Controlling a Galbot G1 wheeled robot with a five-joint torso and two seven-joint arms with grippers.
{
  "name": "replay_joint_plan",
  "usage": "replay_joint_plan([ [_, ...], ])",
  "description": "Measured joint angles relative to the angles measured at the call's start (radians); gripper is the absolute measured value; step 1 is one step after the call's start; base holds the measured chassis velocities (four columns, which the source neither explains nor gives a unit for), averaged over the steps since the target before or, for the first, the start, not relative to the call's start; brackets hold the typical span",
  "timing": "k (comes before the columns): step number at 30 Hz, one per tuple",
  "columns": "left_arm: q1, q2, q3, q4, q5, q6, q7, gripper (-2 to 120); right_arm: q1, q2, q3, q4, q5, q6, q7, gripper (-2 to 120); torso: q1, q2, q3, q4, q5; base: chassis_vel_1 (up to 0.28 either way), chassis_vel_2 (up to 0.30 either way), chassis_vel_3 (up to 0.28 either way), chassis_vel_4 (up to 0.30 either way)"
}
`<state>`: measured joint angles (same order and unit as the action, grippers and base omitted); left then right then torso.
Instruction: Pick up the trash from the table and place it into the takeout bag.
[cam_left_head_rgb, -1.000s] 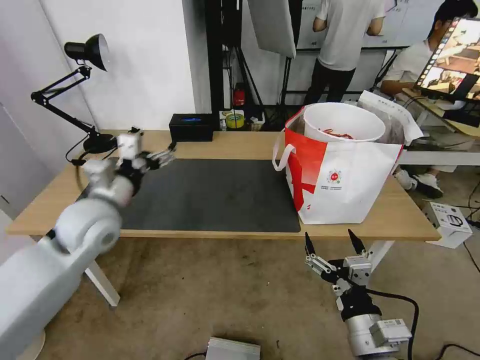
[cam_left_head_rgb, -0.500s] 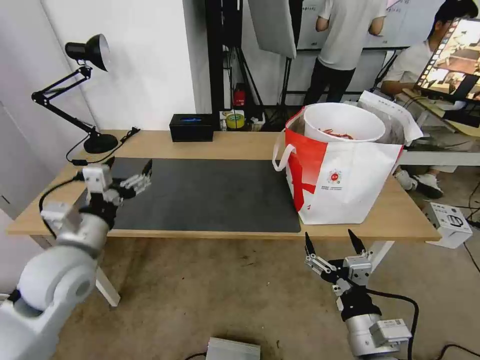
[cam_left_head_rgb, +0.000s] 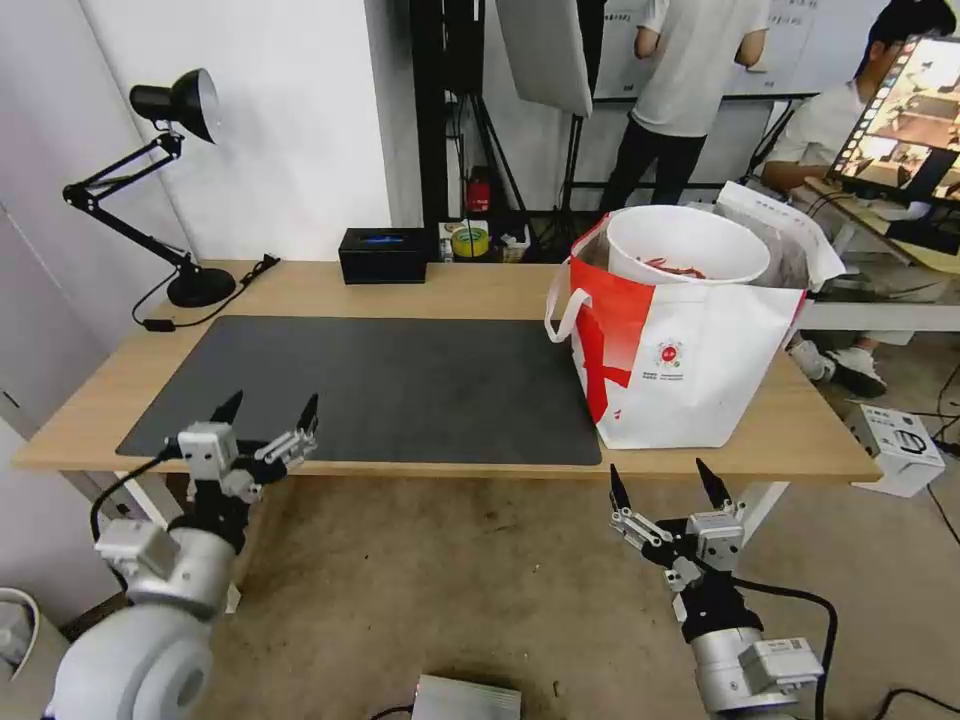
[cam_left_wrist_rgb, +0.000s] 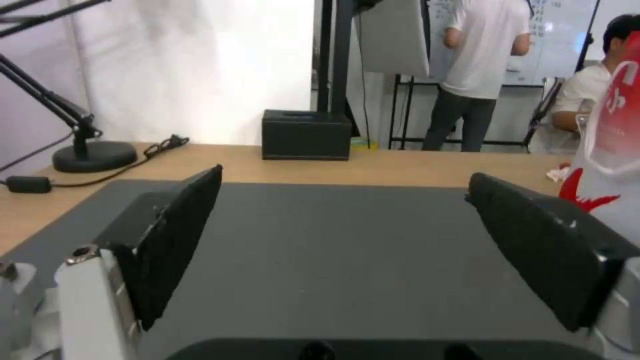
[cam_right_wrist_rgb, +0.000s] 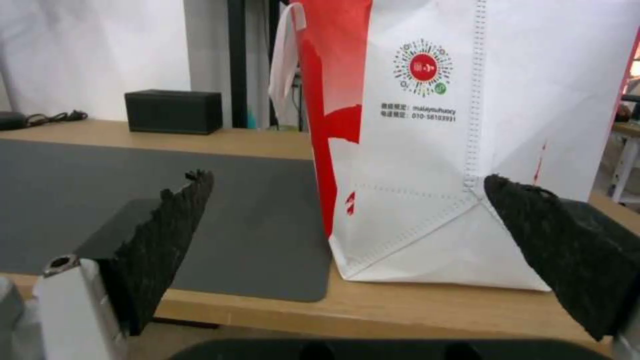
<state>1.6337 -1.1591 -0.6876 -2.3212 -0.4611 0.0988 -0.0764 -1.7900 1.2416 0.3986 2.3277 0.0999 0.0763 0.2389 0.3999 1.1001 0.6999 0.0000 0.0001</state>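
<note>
The takeout bag (cam_left_head_rgb: 690, 370) stands upright on the right part of the table (cam_left_head_rgb: 450, 290), white with a red side panel and a round logo. A white round bowl with red shells (cam_left_head_rgb: 688, 246) rests in the bag's open top. My left gripper (cam_left_head_rgb: 268, 412) hangs open and empty at the table's front left edge, over the corner of the dark grey mat (cam_left_head_rgb: 400, 385). My right gripper (cam_left_head_rgb: 668, 485) is open and empty just short of the table's front edge, in front of the takeout bag (cam_right_wrist_rgb: 467, 125). Bare mat (cam_left_wrist_rgb: 333, 240) lies between the left fingers.
A black tissue box (cam_left_head_rgb: 382, 254) sits at the table's back edge, and a black desk lamp (cam_left_head_rgb: 170, 180) with its cable stands at the back left. A grey box (cam_left_head_rgb: 465, 698) lies on the floor in front. People stand behind the table.
My left arm has drawn back from the far left of the mat toward me and dropped to the table's front edge. The right arm has stayed still.
</note>
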Motion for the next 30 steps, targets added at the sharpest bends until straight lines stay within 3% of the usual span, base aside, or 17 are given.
replay_joint_plan([
  [9,0.071,-0.076,-0.021,0.000,0.093,-0.046,0.060,100,0.000,0.000,0.000,0.000,0.000,0.000,0.000,100,0.000,0.000,0.000,0.0000,-0.0001,0.000,0.000,0.000,0.000],
  [30,0.068,-0.084,-0.026,0.018,0.130,-0.062,0.067,100,0.000,0.000,0.000,0.000,0.000,0.000,0.000,100,0.000,0.000,0.000,0.0000,-0.0001,0.000,0.000,0.000,0.000],
])
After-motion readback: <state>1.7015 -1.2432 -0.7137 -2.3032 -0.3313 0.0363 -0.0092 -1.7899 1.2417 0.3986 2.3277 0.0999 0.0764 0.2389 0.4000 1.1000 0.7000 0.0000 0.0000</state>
